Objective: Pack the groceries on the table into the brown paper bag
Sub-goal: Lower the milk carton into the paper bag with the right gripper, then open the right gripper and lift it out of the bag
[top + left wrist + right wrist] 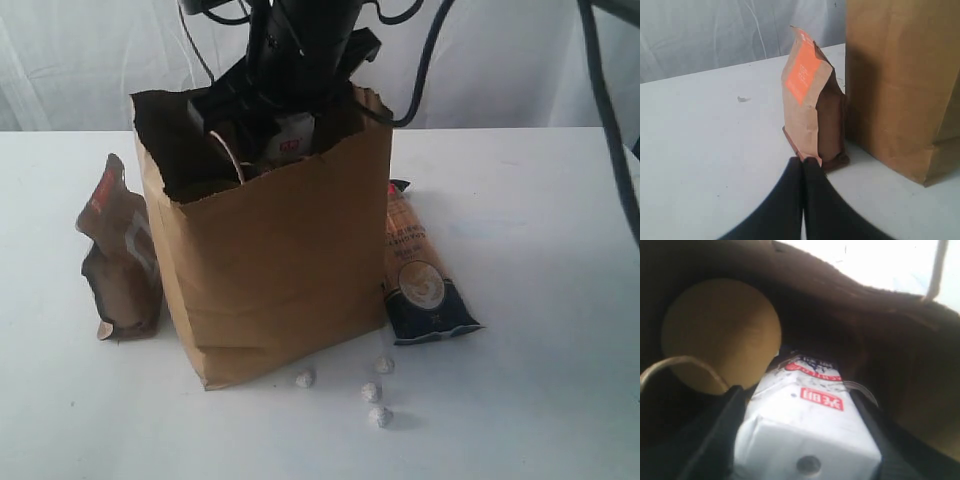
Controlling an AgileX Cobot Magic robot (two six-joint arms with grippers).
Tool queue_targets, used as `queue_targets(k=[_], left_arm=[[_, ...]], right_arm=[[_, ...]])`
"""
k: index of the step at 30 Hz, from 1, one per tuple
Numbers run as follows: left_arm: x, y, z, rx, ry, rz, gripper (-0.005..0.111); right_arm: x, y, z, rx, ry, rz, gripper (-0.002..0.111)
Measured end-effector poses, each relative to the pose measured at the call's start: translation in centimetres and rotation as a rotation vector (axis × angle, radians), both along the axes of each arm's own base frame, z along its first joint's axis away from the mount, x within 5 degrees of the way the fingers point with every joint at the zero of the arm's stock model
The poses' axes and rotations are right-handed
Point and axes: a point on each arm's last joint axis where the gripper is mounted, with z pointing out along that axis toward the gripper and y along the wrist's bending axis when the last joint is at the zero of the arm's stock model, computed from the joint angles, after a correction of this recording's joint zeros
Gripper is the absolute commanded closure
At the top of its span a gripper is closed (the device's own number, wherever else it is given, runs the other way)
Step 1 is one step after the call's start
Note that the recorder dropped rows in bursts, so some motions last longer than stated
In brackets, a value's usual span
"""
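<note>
I have the brown paper bag (280, 260) standing upright in the middle of the exterior frame on the white table (540, 400), its mouth open toward the top. My right arm comes down from the top centre of that frame into the bag's mouth. On the right wrist camera the right gripper (797, 390) has its fingers (715, 435) on either side of the small white-blue carton (805, 435), pinching it. The carton is inside the top of the bag, and from the exterior view its white face with a red mark shows just under the rim. Beside the carton, deeper in the bag, I see the round lid of the gold-lidded clear jar (720, 335), with a thin handle loop (685, 362) curving across it. The dark-brown pouch (120, 260) stands at the left of the exterior frame, just beside the bag wall. The long orange-navy packet (420, 280) stands at centre right, its near edge against the bag. Four small white lumps (372, 392) sit on the table at lower centre, in front of the bag. The left gripper (803, 161) is well above the table with its fingers pressed together and holding nothing, its tips pointing toward the pouch.
</note>
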Motion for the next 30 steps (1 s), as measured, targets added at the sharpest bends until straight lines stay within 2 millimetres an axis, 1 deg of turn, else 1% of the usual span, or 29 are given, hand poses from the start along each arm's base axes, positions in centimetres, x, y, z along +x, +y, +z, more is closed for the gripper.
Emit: queue_targets(k=[6,12,15,17,20,21,22,24,30], left_arm=[[0.0,0.0,0.0,0.000,0.000,0.000,0.107],[0.0,0.0,0.0,0.000,0.000,0.000,0.107],[0.0,0.0,0.0,0.000,0.000,0.000,0.107],[0.0,0.0,0.0,0.000,0.000,0.000,0.107],[0.0,0.0,0.0,0.000,0.000,0.000,0.107],[0.0,0.0,0.0,0.000,0.000,0.000,0.107],[0.0,0.0,0.0,0.000,0.000,0.000,0.107],[0.0,0.0,0.0,0.000,0.000,0.000,0.107],[0.0,0.0,0.0,0.000,0.000,0.000,0.107]], right_arm=[[0.4,0.4,-1.1,-0.011,0.020,-0.009,0.105],[0.6,0.5,-1.5,-0.017,0.026,-0.009,0.103],[0.6,0.6,-1.6,-0.019,0.028,-0.009,0.091],[0.6,0.6,-1.6,-0.019,0.028,-0.009,0.074],[0.6,0.6,-1.6,-0.019,0.028,-0.009,0.040],[0.6,0.6,-1.6,-0.019,0.028,-0.009,0.031],[0.7,0.6,-1.6,-0.017,0.027,-0.009,0.025],[0.7,0.6,-1.6,-0.015,0.024,-0.009,0.021],[0.6,0.5,-1.1,-0.002,0.010,-0.008,0.021]])
